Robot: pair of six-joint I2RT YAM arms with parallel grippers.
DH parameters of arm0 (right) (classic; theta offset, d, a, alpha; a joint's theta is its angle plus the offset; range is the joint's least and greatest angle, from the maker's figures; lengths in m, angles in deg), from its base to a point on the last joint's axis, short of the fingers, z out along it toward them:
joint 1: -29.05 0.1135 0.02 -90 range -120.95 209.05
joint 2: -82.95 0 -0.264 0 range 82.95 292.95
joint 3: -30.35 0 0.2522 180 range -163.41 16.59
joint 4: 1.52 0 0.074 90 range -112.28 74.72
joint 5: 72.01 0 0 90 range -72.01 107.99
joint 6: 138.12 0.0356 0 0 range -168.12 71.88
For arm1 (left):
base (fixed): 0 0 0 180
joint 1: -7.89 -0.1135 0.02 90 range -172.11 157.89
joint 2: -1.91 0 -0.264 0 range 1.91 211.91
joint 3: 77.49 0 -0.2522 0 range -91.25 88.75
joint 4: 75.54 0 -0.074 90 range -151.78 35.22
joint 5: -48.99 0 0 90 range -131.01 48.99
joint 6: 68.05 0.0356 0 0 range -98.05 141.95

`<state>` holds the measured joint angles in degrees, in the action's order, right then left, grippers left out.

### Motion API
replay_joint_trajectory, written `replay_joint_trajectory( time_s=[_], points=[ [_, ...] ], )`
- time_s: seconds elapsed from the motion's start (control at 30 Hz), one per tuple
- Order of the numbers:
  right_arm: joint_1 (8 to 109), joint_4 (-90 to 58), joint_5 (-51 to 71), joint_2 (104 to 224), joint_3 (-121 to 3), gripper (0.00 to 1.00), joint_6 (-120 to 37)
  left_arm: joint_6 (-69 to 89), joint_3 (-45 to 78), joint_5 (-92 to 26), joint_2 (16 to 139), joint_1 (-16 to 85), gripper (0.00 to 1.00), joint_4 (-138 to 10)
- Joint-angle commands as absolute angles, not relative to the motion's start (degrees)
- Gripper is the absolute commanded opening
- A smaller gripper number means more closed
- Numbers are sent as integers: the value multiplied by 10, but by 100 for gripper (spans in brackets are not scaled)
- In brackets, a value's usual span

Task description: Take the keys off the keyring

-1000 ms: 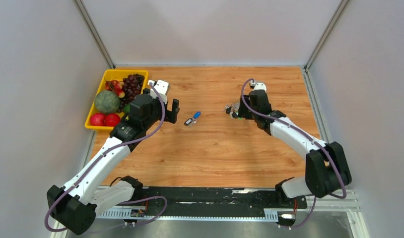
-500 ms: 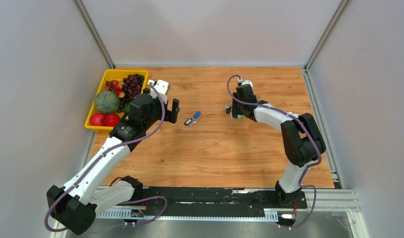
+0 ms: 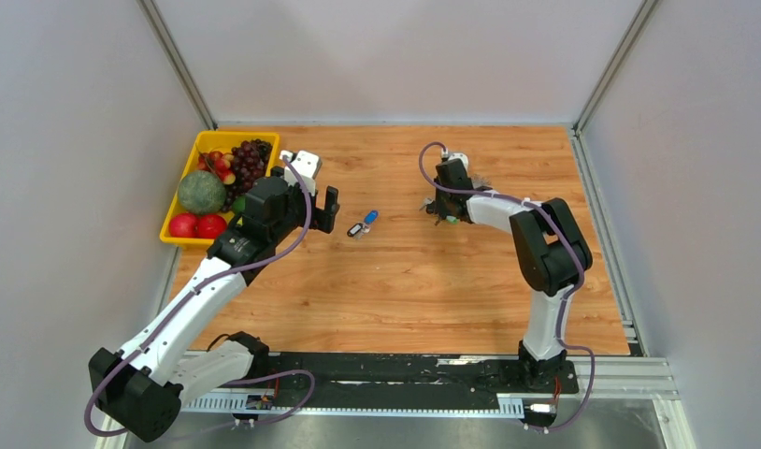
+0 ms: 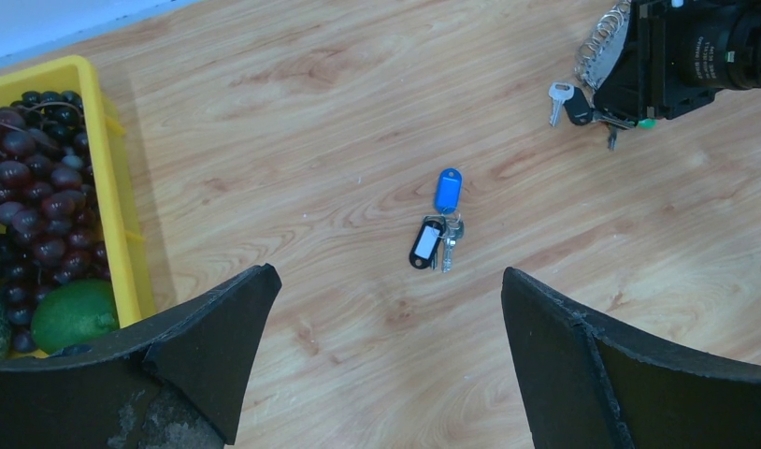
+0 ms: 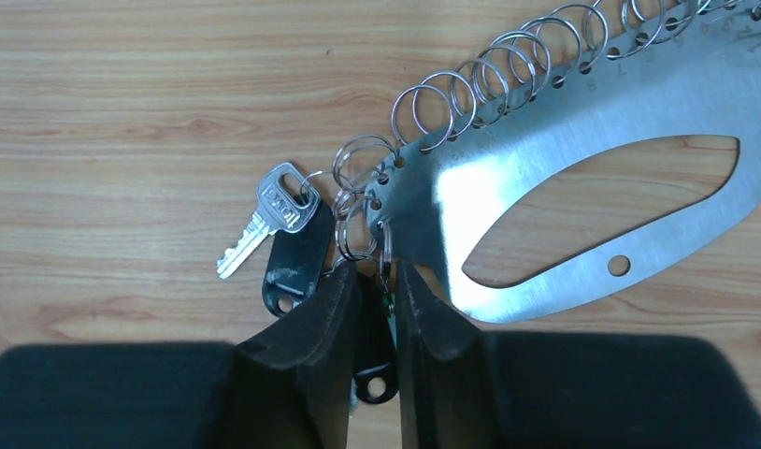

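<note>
At the upper left of the overhead view, a yellow tray of fruit sits on the wooden counter. Just right of it the left gripper hangs over the wood, its jaws spread wide and holding nothing. Right of that, near the middle of the counter, lies a small bunch of loose keys, one blue-headed and one black-and-white, apart from both arms. Further right, the right gripper is down at the counter. Its jaws are pinched shut on the keyring, a flat silvery plate edged with a row of wire rings. In the right wrist view a silver key and a black tag hang from rings at the plate's left end, just beside the jaws.
</note>
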<state>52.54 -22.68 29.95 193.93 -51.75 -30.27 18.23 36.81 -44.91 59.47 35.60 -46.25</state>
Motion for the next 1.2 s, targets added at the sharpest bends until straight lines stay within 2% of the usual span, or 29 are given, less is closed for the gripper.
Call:
replay_joint_trajectory(
  time_s=[0.0, 0.07, 0.1, 0.47, 0.63, 0.83, 0.93, 1.17],
  points=[
    [521, -213, 314, 1946, -532, 13, -300, 180, 345, -445, 595, 357, 100, -473],
    [522, -213, 313, 1924, -521, 1, -302, 181, 346, -445, 596, 357, 100, -473],
    [523, -212, 312, 1907, -514, 0, -304, 181, 346, -445, 597, 357, 100, -473],
    [529, -220, 202, 1678, -412, 0, -347, 182, 348, -417, 605, 357, 100, -476],
    [530, -262, 81, 1594, -410, 0, -377, 165, 344, -372, 613, 357, 100, -484],
    [530, -292, -50, 1498, -429, 0, -374, 56, 328, -274, 622, 358, 100, -490],
    [530, -293, -107, 1461, -443, 0, -355, 20, 366, -235, 592, 371, 99, -549],
    [530, -296, -168, 1419, -485, 0, -309, -19, 476, -266, 510, 444, 97, -705]
  ],
)
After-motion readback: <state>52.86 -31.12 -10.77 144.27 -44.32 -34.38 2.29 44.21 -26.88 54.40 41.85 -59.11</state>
